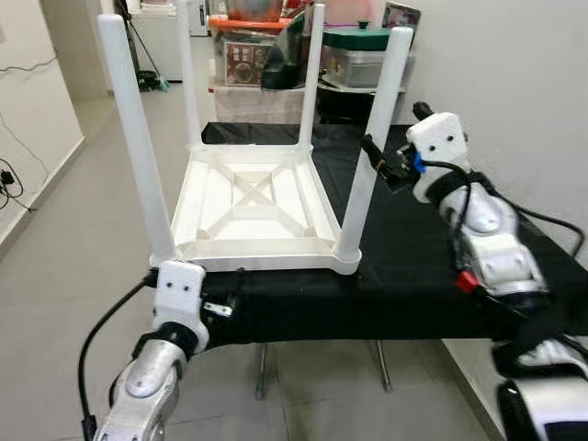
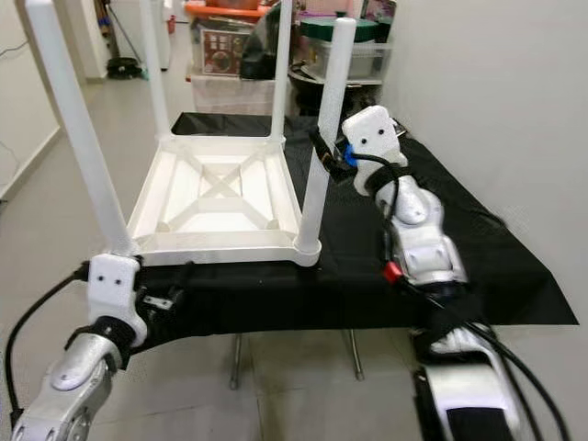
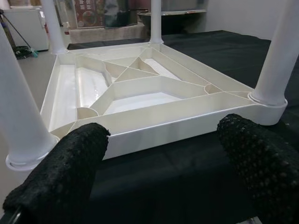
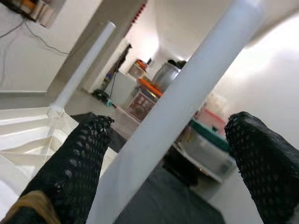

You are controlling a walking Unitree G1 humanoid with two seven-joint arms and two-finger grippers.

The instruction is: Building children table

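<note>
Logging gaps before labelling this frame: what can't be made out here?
- White plastic children's table, upside down on the black cloth: its top face is hidden, pressed against the cloth, in every view.
- Leg seating: near right white leg socket depth is hidden inside its collar.
- Left gripper: in the head views its open jaws sit behind the wrist housing.
- Background storage boxes: labels too small, partly blocked by the legs.

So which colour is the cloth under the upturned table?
Black; the cloth shows best in the left eye view.
</note>
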